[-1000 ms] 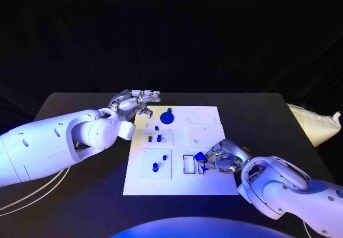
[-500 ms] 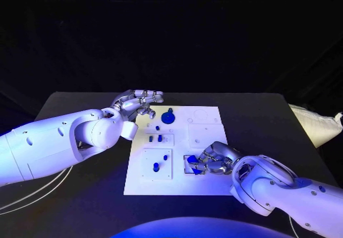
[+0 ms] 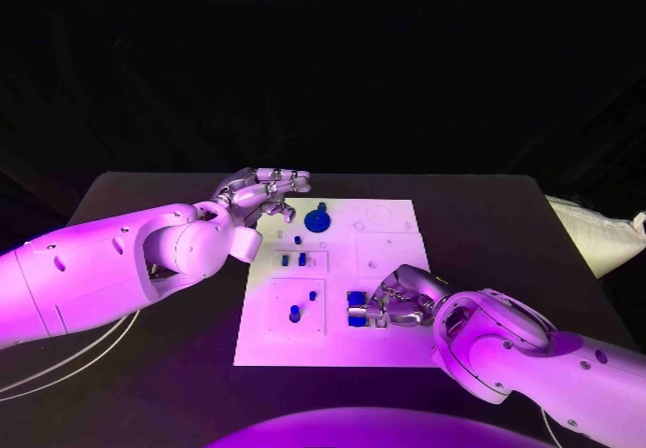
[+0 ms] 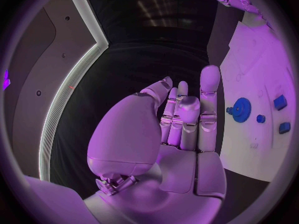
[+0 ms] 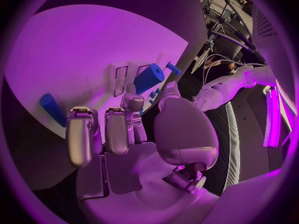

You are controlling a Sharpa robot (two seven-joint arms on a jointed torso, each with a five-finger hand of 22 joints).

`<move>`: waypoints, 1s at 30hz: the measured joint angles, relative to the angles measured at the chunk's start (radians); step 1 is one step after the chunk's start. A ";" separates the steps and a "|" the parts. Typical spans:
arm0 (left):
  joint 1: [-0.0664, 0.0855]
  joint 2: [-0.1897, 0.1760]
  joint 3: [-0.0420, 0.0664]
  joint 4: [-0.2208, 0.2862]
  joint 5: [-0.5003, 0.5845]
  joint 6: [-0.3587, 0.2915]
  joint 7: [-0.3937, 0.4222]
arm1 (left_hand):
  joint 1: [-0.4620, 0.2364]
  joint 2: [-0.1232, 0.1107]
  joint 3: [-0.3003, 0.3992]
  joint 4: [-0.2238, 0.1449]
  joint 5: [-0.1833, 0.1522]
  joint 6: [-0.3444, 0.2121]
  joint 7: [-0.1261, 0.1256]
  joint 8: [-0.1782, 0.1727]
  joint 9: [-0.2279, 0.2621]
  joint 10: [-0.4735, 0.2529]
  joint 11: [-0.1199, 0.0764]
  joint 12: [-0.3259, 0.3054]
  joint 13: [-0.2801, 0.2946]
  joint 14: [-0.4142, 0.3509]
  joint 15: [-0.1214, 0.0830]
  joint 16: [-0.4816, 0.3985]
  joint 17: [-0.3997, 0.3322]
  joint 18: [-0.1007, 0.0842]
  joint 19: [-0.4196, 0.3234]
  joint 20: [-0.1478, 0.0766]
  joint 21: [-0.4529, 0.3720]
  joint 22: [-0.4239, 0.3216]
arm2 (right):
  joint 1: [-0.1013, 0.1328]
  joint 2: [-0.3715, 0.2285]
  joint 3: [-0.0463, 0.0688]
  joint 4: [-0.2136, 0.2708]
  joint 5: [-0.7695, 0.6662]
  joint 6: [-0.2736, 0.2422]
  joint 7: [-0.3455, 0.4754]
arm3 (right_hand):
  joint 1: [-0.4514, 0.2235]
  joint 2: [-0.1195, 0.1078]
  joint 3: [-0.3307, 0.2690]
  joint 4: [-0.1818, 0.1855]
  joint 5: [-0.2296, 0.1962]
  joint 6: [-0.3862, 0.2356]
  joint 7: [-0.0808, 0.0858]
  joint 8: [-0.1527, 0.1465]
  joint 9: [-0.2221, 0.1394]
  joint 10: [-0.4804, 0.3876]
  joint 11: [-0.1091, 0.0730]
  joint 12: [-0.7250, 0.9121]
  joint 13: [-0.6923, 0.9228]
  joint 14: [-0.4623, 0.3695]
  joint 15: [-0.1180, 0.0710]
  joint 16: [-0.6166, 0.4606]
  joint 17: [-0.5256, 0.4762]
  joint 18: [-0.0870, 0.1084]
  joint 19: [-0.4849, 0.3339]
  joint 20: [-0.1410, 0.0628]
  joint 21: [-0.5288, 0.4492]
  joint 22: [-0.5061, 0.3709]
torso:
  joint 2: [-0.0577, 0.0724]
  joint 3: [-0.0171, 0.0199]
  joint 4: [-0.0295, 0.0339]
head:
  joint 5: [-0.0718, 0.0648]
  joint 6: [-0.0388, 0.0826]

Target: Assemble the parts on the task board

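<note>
Black table [image 3: 134, 201] spans mid-frame in the head view. White task board [image 3: 390, 229] lies at its centre. Left hand [image 3: 262, 193] hovers at the board's upper-left corner, fingers loosely curled, nothing in them; the left wrist view shows the same hand [image 4: 181, 119] empty, fingers close together. Right hand [image 3: 393, 299] hovers over the board's lower right, fingers curled over a blue block [image 3: 357, 299]; whether it actually grips the block, cannot tell. Blue gear [image 3: 316, 222] sits upper centre of the board. Small blue pegs [image 3: 301, 260] stand mid-board; another blue peg [image 3: 295, 315] lower left.
</note>
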 measured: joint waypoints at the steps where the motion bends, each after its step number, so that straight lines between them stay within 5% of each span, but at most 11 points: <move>1: 0.000 0.000 0.000 0.000 0.000 0.000 0.000 | 0.000 0.000 0.000 0.000 0.000 0.000 0.000 0.000 0.000 0.000 0.000 0.000 0.000 0.000 0.000 0.000 -0.001 0.000 0.000 0.000 0.000 0.000 | 0.000 0.000 0.000 0.001 -0.006 0.000 0.000 | -0.007 -0.007 0.002 0.000 -0.003 0.000 0.000 0.000 0.001 0.000 0.000 0.000 0.000 0.000 0.000 0.000 0.000 0.000 0.000 0.000 0.000 0.000 | 0.000 0.0000 0.0000 | 0.000 0.000; 5: 0.000 -0.002 0.000 0.000 0.000 0.001 0.000 | 0.000 0.000 0.000 0.000 0.000 0.000 0.000 0.000 0.000 0.000 0.000 0.000 0.000 0.000 0.000 0.000 -0.001 0.000 0.000 0.000 0.000 0.000 | 0.000 -0.003 0.000 0.007 -0.024 0.001 0.000 | -0.017 -0.009 0.022 -0.002 -0.003 0.000 0.000 0.000 0.006 0.000 0.000 -0.005 0.000 0.000 0.000 0.000 0.000 0.000 0.000 0.000 -0.004 0.000 | 0.000 0.0003 0.0001 | 0.000 -0.001; 8: 0.000 -0.002 0.000 0.001 0.000 0.001 0.000 | 0.000 0.000 0.000 0.000 0.000 0.000 0.000 0.000 0.000 0.000 0.000 0.000 0.000 0.000 0.000 0.000 -0.001 0.000 0.000 0.000 0.000 0.000 | 0.000 -0.005 0.000 0.012 -0.034 0.001 -0.001 | 0.076 0.043 0.065 -0.021 0.025 0.000 0.000 0.000 0.015 0.000 0.000 -0.005 0.006 0.000 0.000 0.000 0.001 0.000 0.000 0.000 -0.004 0.001 | 0.000 0.0006 0.0004 | 0.000 -0.001; 12: 0.000 -0.004 0.000 0.001 0.000 0.001 -0.001 | 0.000 0.000 0.000 0.000 0.000 0.000 0.000 0.000 0.000 0.000 0.000 0.000 0.000 0.000 0.000 0.000 -0.001 0.000 0.000 0.000 0.000 0.000 | -0.001 -0.006 0.000 0.017 -0.048 0.002 -0.001 | 0.212 0.068 0.097 -0.073 0.064 -0.004 -0.004 0.000 0.024 0.000 0.000 -0.005 0.013 -0.002 -0.002 0.000 0.005 0.000 0.000 0.000 -0.004 0.001 | 0.000 0.0007 0.0004 | 0.000 -0.003; 17: 0.000 -0.003 0.000 0.001 0.000 0.002 -0.001 | 0.000 0.000 0.000 0.000 0.000 0.000 0.000 0.000 0.000 0.000 0.000 0.000 0.000 0.000 0.000 0.000 -0.001 0.000 0.000 0.000 0.000 0.000 | 0.001 -0.004 0.004 0.022 -0.071 -0.001 0.001 | 0.273 0.093 0.122 -0.112 0.062 -0.004 -0.003 0.008 0.033 0.008 -0.007 -0.002 0.025 0.000 -0.007 0.000 0.018 0.000 0.000 0.000 -0.004 0.001 | 0.000 0.0006 0.0003 | -0.001 -0.005; 20: 0.000 -0.003 0.000 0.001 0.000 0.003 -0.001 | 0.000 0.000 0.000 0.000 0.000 0.000 0.000 0.000 0.000 0.000 0.000 0.000 0.000 0.000 0.000 0.000 -0.001 0.000 0.000 0.000 0.000 0.000 | -0.001 0.000 0.000 0.015 -0.084 0.000 0.001 | 0.321 0.135 0.136 -0.126 0.080 -0.002 -0.005 0.008 0.033 0.015 -0.015 0.004 0.032 0.000 -0.007 0.000 0.026 0.000 -0.001 -0.006 0.001 0.001 | 0.000 0.0004 0.0007 | -0.003 -0.006; 30: 0.000 -0.003 0.000 0.000 0.000 0.005 -0.003 | 0.000 0.000 0.000 0.000 0.000 0.000 0.000 0.000 0.000 0.000 0.000 0.000 0.000 0.000 0.000 0.000 -0.001 0.000 0.000 0.000 0.000 0.000 | -0.002 0.000 0.000 0.009 -0.117 0.005 -0.002 | 0.345 0.123 0.148 -0.146 0.051 0.000 -0.007 0.008 0.040 0.020 -0.012 0.010 0.040 0.000 -0.007 0.006 0.038 0.000 0.000 -0.007 0.005 0.001 | 0.000 0.0003 0.0000 | -0.003 -0.008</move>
